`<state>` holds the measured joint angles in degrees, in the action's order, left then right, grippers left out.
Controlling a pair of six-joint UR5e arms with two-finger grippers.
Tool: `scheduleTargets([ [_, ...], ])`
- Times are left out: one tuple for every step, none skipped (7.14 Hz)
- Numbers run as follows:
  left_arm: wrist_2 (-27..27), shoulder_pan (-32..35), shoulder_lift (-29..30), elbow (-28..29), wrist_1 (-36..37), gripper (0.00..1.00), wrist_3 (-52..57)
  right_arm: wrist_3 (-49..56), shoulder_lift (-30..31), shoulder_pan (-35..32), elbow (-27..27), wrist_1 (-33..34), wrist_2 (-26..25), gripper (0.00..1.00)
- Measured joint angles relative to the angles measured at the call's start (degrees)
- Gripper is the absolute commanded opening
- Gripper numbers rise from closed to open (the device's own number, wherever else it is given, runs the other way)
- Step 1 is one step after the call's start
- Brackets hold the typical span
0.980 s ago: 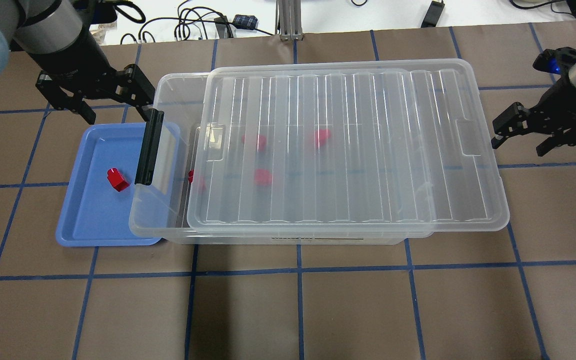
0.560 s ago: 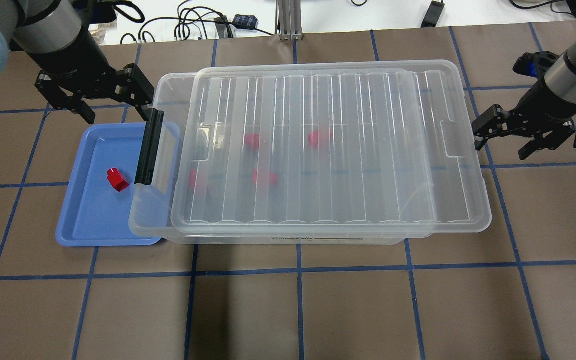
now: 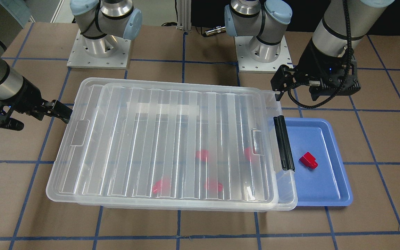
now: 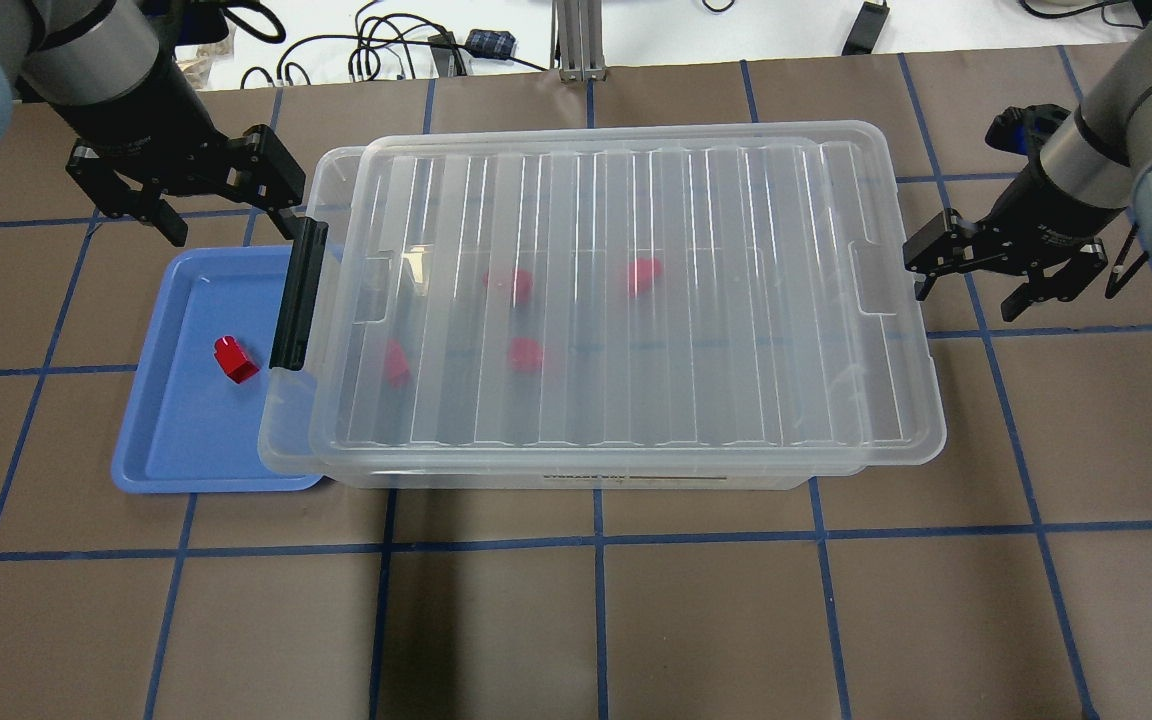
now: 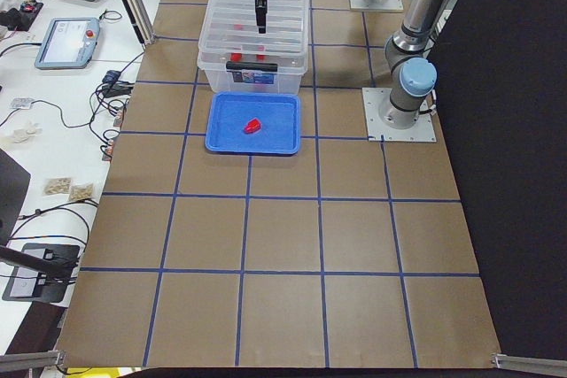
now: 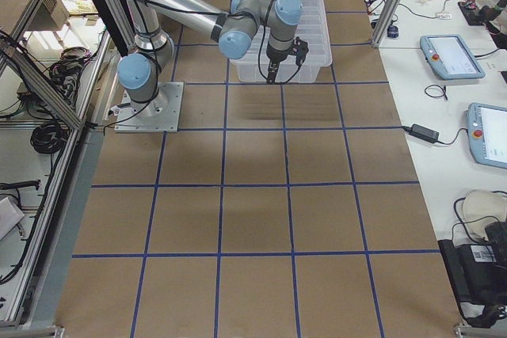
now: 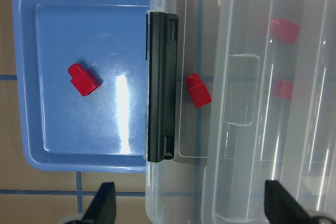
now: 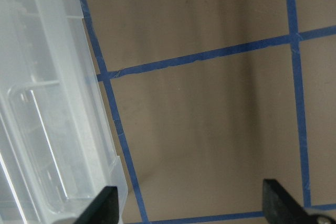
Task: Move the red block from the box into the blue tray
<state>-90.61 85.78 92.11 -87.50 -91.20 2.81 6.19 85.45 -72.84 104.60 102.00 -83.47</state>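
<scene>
We are finding no text, number or brand that we can read with any certainty. We are seeing a thin label strip (image 4: pixel 626 479) running along the near side wall of the box (image 4: pixel 281 440), dark print on a pale band, but the letters are coming out too small and blurred to make out. We are also seeing two touch panels (image 5: pixel 66 42) lying on the white bench beside the worktop. Their screens are showing pale fields, with a red button on each casing beside the screen, and no word or figure on them is coming through clearly enough to read.
</scene>
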Motion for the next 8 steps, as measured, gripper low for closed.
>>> scheduleTargets([
  [0.0, 0.0, 0.0, 0.0, 0.2, 1.0, 0.0, -0.5, 0.1, -0.4, -0.1, 0.0, 0.1, 1.0],
  [0.0, -0.2, 0.0, 0.0, 0.3, 1.0, 0.0, -0.7, 0.1, -0.8, -0.2, 0.1, 0.1, 1.0],
  [0.1, -0.4, 0.0, 0.0, 0.3, 1.0, 0.0, -1.1, 0.1, -1.3, -0.3, 0.1, 0.1, 1.0],
  [0.2, -0.4, 0.0, 0.0, 0.3, 1.0, 0.0, -1.5, 0.1, -1.6, -0.3, 0.1, 0.1, 1.0],
  [0.2, -0.4, 0.0, -0.1, 0.3, 1.0, 0.0, -1.7, 0.0, -1.7, -0.4, 0.1, 0.1, 1.0],
  [0.3, -0.4, 0.0, -0.1, 0.3, 1.0, 0.0, -1.8, 0.0, -1.7, -0.5, 0.1, 0.0, 1.0],
  [0.3, -0.4, 0.0, -0.1, 0.2, 1.0, 0.0, -1.8, 0.1, -1.8, -1.3, -0.1, -0.3, 1.0],
  [0.3, -0.4, 0.0, -0.1, 0.2, 1.0, 0.0, -1.9, 0.8, -1.8, -3.2, -1.9, -1.0, 1.0],
])
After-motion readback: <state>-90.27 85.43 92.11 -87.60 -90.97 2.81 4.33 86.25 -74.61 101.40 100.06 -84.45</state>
